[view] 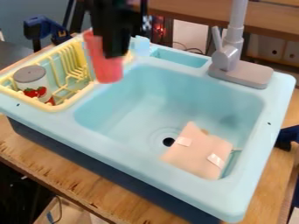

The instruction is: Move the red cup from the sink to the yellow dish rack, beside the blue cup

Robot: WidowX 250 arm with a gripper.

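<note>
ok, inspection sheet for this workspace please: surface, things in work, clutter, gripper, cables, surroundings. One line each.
Surface: wooden table under light-blue toy sink; bare wood edge looks rough.
Things in work: red cup-like piece, tilted, over the sink's rack-side rim.
Clutter: peach piece with white patches in the basin, beside the drain; grey-topped can in yellow rack.
Gripper: jaws appear closed on the red piece.
Cables: thin cable, lower left, below the tabletop.
Surroundings: blue clamp, upper left; wooden shelf behind.

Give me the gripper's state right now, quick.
Gripper: at the red object, overlapping it in view; it is closed on that object, holding it.
</note>
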